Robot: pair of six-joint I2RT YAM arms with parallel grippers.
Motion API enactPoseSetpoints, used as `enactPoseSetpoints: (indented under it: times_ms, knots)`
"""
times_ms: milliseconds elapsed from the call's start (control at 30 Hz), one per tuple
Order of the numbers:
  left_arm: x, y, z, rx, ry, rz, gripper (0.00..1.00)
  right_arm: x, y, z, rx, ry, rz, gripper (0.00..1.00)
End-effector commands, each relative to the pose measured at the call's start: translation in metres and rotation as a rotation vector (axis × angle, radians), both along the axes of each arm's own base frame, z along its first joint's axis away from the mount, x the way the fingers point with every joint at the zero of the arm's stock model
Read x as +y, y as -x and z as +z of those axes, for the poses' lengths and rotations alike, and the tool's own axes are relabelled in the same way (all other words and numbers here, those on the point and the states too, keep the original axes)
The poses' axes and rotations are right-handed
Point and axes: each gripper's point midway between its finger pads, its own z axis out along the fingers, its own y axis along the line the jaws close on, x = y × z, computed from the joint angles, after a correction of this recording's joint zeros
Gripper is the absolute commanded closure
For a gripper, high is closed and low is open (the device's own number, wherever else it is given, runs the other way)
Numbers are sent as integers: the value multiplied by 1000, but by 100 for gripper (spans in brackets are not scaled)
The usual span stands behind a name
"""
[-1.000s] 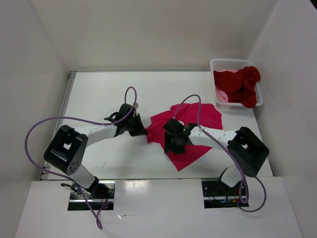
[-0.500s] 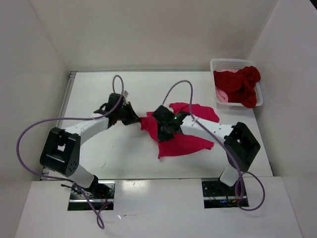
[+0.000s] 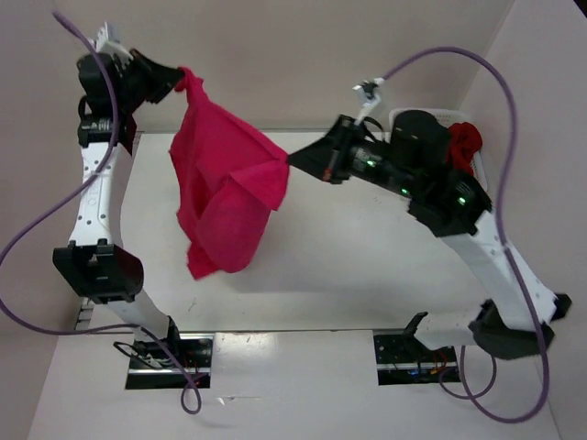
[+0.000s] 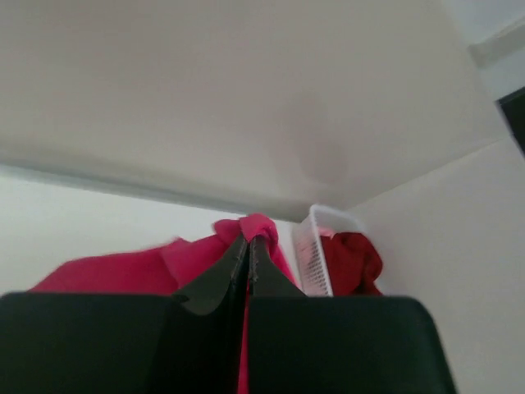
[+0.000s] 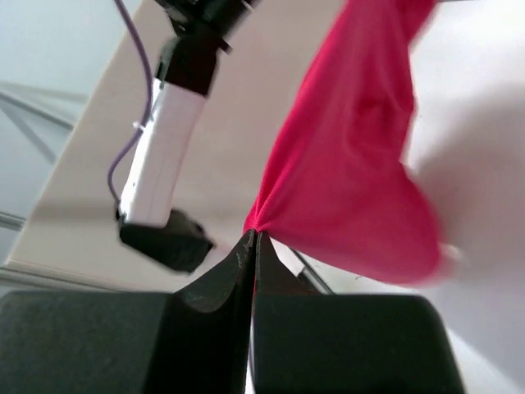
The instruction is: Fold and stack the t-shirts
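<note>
The magenta-pink t-shirt hangs in the air between both arms, above the table. My left gripper is raised high at the upper left, shut on one corner of the shirt. From the right, my right gripper is shut on another edge of the same shirt. The rest of the cloth droops down toward the table. A dark red t-shirt lies in the basket, mostly hidden behind the right arm; it also shows in the left wrist view as a dark red t-shirt.
The white mesh basket stands at the table's back right corner, and its wall shows in the left wrist view. White walls enclose the table on three sides. The left arm shows in the right wrist view.
Both arms have lifted from the table, taking the magenta-pink t-shirt up with them. The left gripper rose to the far upper left; the right gripper, open a second ago, has shut on the cloth.
</note>
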Motion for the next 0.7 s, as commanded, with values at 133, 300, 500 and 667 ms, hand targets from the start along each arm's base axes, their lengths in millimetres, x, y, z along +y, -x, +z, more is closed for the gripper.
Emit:
enactPoseSetpoints:
  times_ms: [133, 300, 500, 667]
  knots:
    - [-44, -24, 96, -217, -36, -145, 100, -22, 33, -147, 340, 127, 46, 100]
    - [-178, -22, 27, -144, -130, -408, 90, -22, 62, -267, 577, 280, 83, 98]
    - [-318, 46, -153, 147, -233, -754, 18, -10, 88, -330, 610, 525, 185, 55]
    - [-274, 66, -159, 178, -245, -635, 1, -17, 31, -310, 496, 513, 55, 56]
